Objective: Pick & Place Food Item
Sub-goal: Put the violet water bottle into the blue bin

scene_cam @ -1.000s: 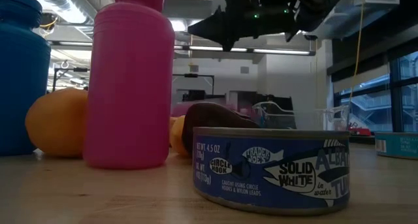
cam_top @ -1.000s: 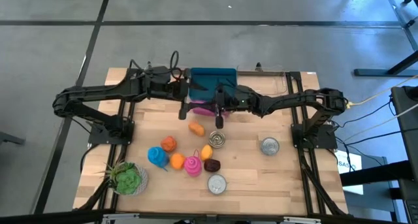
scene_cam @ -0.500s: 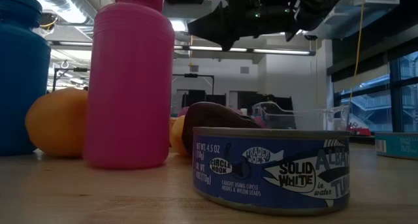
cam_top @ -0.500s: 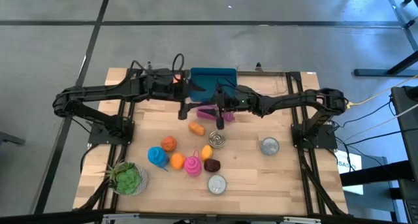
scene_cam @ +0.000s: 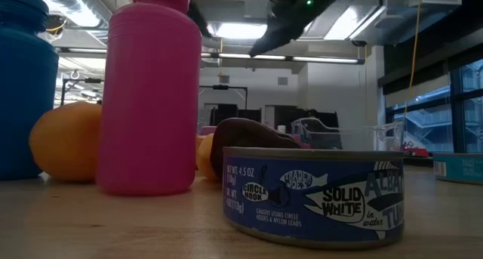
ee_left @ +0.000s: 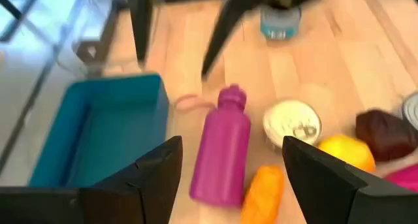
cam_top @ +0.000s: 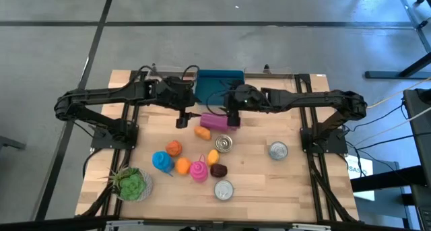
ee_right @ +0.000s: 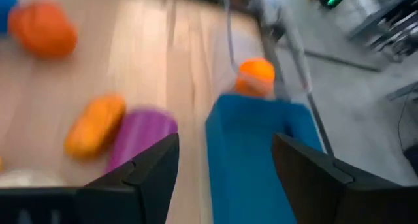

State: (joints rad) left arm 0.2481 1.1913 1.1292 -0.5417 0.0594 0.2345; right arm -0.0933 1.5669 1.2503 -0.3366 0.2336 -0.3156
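1. The wooden bench (cam_top: 289, 184) holds many small things, and two dark arms reach in over it from the left and the right.
2. A purple bottle (cam_top: 215, 121) lies on its side on the bench, just in front of the blue bin (cam_top: 219, 79).
3. From the left wrist view, the purple bottle (ee_left: 223, 149) lies flat with its cap pointing away, next to the blue bin (ee_left: 98, 129).
4. The right hand (cam_top: 233, 122) is right beside the bottle's end, and its two fingers stand apart with nothing between them.
5. The left hand (cam_top: 181, 121) hangs a little way to the other side of the bottle. Its fingers (ee_left: 153, 175) are spread open and hold nothing.
6. An orange food piece (cam_top: 202, 132) lies on the bench just in front of the bottle.
7. A closed tin (cam_top: 224, 144) sits near it, a little to the right.
8. More to the front are a blue toy bottle (cam_top: 161, 161), a pink toy bottle (cam_top: 199, 170), a dark brown food piece (cam_top: 218, 170) and a tuna can (cam_top: 223, 189).
9. Another can (cam_top: 277, 150) stands alone on the right side.
10. A green plant (cam_top: 131, 183) sits at the front left corner.
11. In the low view, the tuna can (scene_cam: 313, 195) is up close, with the pink toy bottle (scene_cam: 151, 93) standing beside it.
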